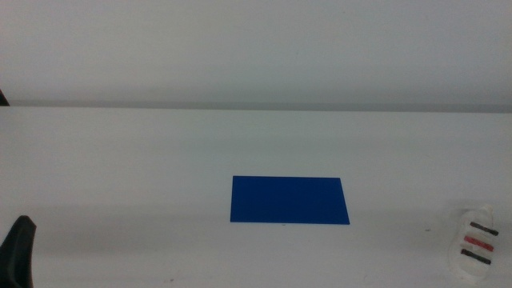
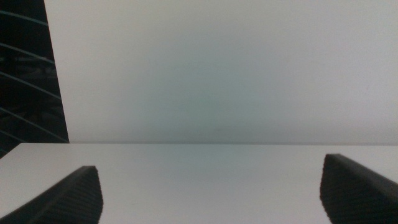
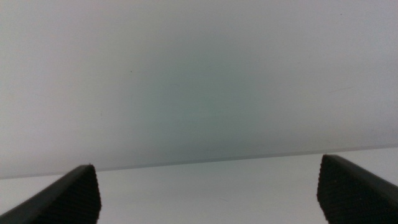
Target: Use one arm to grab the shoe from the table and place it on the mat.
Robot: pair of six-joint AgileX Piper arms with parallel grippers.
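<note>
Just one shoe [image 1: 474, 242] and one mat [image 1: 290, 201] lie apart on the table [image 1: 144, 160]; both hands [image 2: 208, 193] [image 3: 208, 193] gape, empty.

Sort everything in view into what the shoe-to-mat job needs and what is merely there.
Needed:
- shoe, on the table, right of the mat
- mat, bare
- left gripper, open, waiting at the near left
- right gripper, open, seen only in its wrist view

Merely there:
- the white table, and a dark thing with curved pale lines beyond its edge, seen in the left wrist view

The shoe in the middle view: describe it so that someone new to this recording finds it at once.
Start at the white table and find the deep blue mat lying near its middle. Look right of the mat, toward the near right corner: the shoe sits there, apart from the mat. It is small and white, with two black straps and one red strap between them.
</note>
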